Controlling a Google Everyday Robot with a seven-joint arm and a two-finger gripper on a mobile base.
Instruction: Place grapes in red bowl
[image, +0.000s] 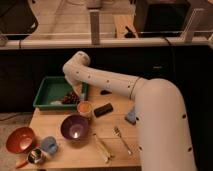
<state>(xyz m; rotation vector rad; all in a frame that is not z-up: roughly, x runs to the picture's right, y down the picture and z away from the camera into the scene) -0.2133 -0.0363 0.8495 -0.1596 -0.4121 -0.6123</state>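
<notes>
the pincer (70, 92) hangs over the right near corner of the green tray (47, 90), just above the grapes (71, 99); whether it is spread or pinching them i cannot tell. the grapes lie in that corner as a compact clump with no clear long axis or heading; the red bowl (20, 140) sits well apart at the counter's (120, 150) near left, beyond the purple bowl (75, 127).

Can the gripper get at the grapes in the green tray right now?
Probably yes. The gripper hangs at the right end of the open green tray, directly over the grapes, and nothing looks to lie between them.
</notes>
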